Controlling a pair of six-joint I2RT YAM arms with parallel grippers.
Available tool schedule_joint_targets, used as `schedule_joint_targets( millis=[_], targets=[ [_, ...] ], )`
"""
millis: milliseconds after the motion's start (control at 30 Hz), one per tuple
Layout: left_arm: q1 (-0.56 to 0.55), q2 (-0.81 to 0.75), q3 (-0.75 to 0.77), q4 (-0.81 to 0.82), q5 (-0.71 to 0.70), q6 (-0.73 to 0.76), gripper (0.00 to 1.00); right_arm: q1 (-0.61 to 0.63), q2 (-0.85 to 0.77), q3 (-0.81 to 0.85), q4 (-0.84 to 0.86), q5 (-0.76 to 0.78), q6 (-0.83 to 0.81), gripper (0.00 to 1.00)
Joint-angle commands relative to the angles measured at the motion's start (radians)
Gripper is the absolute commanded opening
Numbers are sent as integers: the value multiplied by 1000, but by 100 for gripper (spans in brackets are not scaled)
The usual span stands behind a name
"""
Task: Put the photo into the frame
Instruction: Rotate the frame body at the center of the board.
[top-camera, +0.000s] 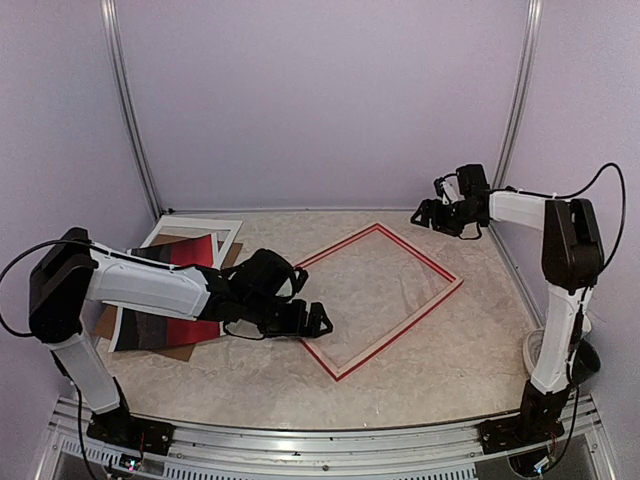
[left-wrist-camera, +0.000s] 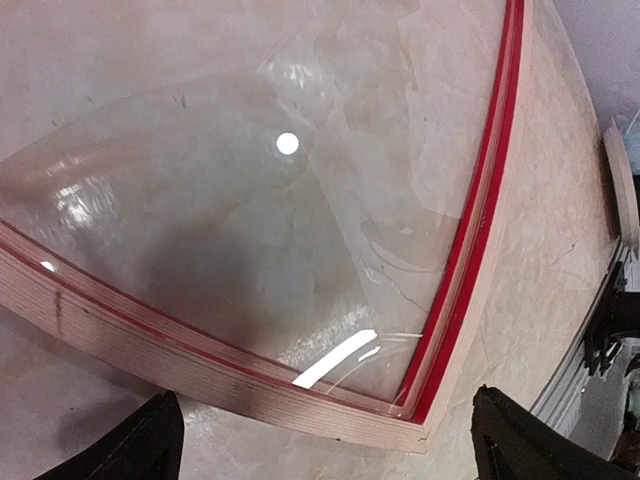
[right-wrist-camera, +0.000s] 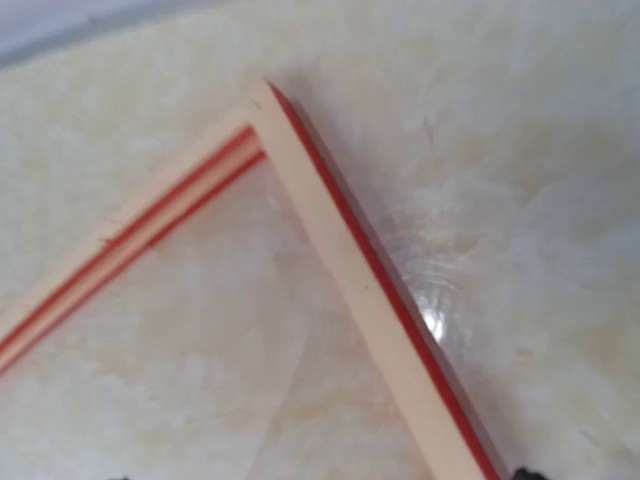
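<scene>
On the pale marbled desk (top-camera: 430, 380), thin rectangular red-faced wooden frame (top-camera: 425, 257) lies flat; left fingers (left-wrist-camera: 150, 445), spread wide and empty, straddle its left corner; right fingers (top-camera: 432, 214): opening unclear. Likely frame-setting step; next: fetch glossy red-sunset photo (top-camera: 195, 252) lying at left.

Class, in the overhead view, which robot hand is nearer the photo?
Left. The left hand is just right of the photo, by the frame's left corner; the right hand hangs near the frame's far corner, much farther off.
</scene>
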Motion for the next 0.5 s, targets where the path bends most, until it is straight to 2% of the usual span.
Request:
schedule_joint_targets(
  millis=[0,100,233,467],
  targets=[
    [110,-124,104,13,-49,46,99,7,-228,-152,-53,118,3,82],
    [196,-131,190,1,-61,72,99,7,-327,-314,-20,116,40,82],
    [310,-44,328,-46,-76,119,99,9,-449,-522,45,101,78,82],
    [440,140,457,0,-5,123,99,10,-591,-717,59,95,84,82]
  ],
)
